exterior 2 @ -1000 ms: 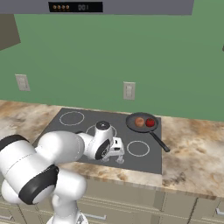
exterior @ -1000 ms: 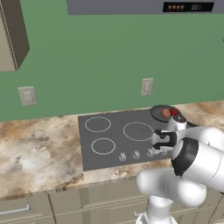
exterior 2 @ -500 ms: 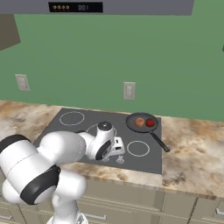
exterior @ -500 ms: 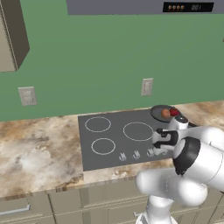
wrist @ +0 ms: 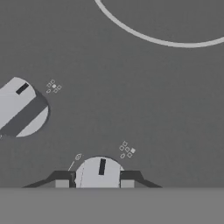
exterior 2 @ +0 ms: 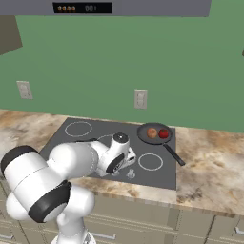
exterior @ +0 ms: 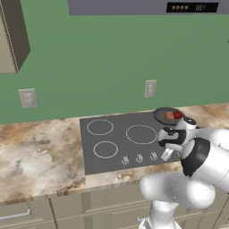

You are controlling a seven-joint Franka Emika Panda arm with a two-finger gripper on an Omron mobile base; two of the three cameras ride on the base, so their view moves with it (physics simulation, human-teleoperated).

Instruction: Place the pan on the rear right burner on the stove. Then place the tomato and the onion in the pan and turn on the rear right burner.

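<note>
Gripper (wrist: 94,183) clamped on a silver knob (wrist: 98,173) of the stove (wrist: 131,96), one fingertip (wrist: 61,183) on each side of the knob. A second knob (wrist: 19,107) lies at 10 o'clock in the hand view. Pan (exterior 2: 155,133) sits on the rear right burner, at 2 o'clock from the hand, holding tomato (exterior 2: 163,134) and onion (exterior 2: 152,133). Hood display (exterior 2: 82,8) shows digits.

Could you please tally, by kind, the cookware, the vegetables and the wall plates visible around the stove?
Pan: 1
Tomato: 1
Onion: 1
Wall plates: 2
Total: 5
</note>
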